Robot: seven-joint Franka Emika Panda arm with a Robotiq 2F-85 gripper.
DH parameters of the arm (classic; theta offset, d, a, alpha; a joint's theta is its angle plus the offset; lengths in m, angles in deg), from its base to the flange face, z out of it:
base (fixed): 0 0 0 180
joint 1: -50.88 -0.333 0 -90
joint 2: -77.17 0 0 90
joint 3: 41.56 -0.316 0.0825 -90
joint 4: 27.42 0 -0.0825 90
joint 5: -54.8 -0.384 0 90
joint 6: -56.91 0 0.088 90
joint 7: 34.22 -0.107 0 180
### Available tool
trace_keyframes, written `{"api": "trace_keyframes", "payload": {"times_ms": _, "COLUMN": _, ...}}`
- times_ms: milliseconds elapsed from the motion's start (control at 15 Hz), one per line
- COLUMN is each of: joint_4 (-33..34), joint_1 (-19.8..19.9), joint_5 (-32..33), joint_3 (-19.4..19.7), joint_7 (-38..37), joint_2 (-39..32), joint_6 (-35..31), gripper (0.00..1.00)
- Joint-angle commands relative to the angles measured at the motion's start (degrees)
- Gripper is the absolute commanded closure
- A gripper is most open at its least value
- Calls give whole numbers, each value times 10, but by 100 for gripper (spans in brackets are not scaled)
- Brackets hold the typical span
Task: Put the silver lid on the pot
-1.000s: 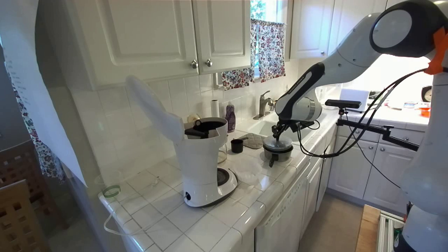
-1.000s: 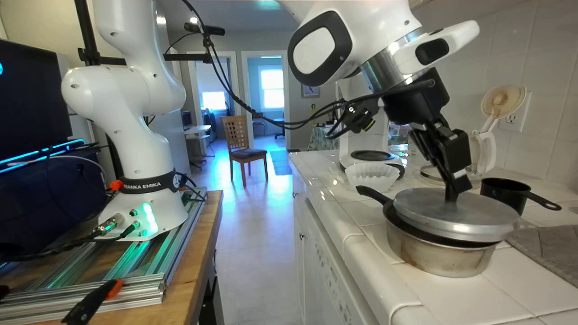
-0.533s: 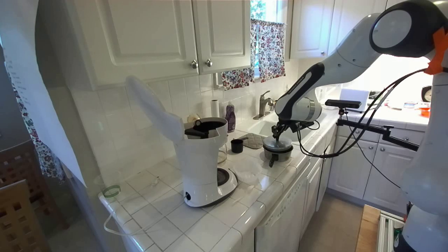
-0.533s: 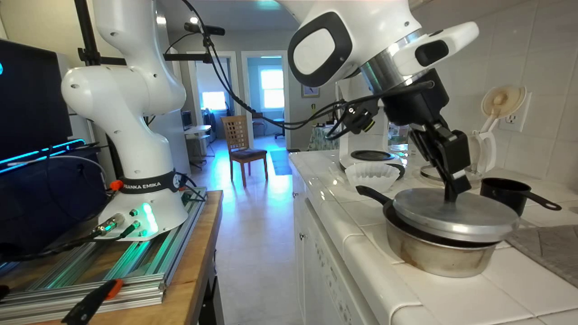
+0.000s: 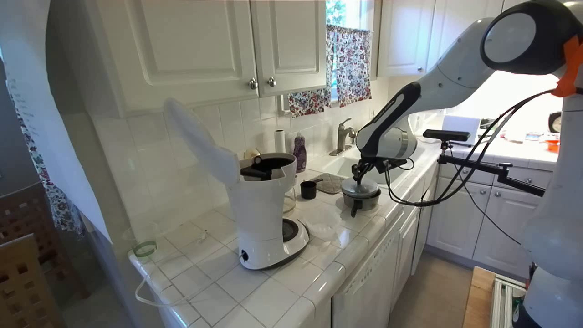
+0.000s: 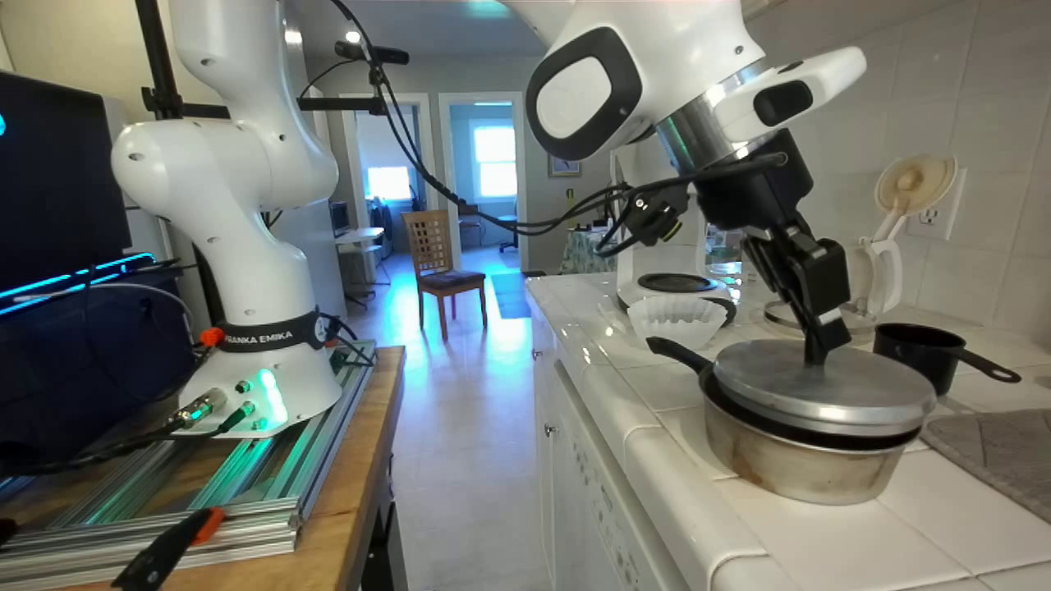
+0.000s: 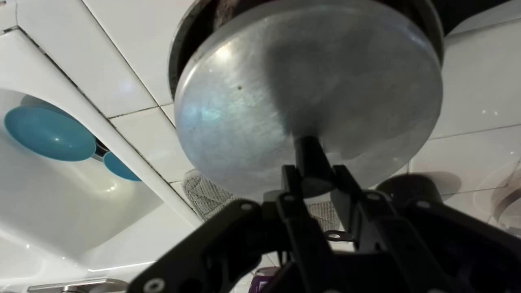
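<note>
The silver lid (image 6: 821,386) is a round grey disc with a black knob (image 7: 311,158). My gripper (image 6: 828,332) is shut on that knob; in the wrist view a finger stands on each side of it (image 7: 313,175). The lid lies over the pot (image 6: 800,472), a low metal pot with a black handle (image 6: 677,353), standing on the counter. The lid sits off-centre: in the wrist view the pot's rim (image 7: 174,65) and dark inside show past the lid's far side. A dark band shows under the lid. I cannot tell whether lid and rim touch all round.
A small dark cup (image 6: 920,353) stands beside the pot, near a grey quilted pad (image 6: 998,451). A white coffee maker (image 5: 262,223) and a paper filter (image 6: 677,320) are farther along the counter. The sink (image 7: 81,203) holds teal dishes (image 7: 51,134). The counter edge (image 6: 657,460) runs close to the pot.
My gripper and the held lid have shifted slightly left in both exterior views. In an exterior view more of the dark band under the lid's right side shows. The pot has barely moved.
</note>
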Motion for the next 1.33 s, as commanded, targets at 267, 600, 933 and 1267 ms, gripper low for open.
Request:
{"api": "trace_keyframes", "payload": {"times_ms": 267, "joint_4": -8, "joint_1": 6, "joint_5": -11, "joint_3": -6, "joint_7": 5, "joint_2": 2, "joint_6": 3, "gripper": 94}}
{"api": "trace_keyframes", "payload": {"times_ms": 600, "joint_4": -16, "joint_1": 6, "joint_5": -8, "joint_3": -4, "joint_7": 4, "joint_2": 8, "joint_6": 9, "gripper": 94}}
{"api": "trace_keyframes", "payload": {"times_ms": 933, "joint_4": -18, "joint_1": 3, "joint_5": -2, "joint_3": 1, "joint_7": -1, "joint_2": 9, "joint_6": 7, "gripper": 94}}
{"api": "trace_keyframes", "payload": {"times_ms": 1267, "joint_4": -15, "joint_1": 2, "joint_5": -5, "joint_3": 4, "joint_7": -9, "joint_2": 8, "joint_6": 5, "gripper": 34}}
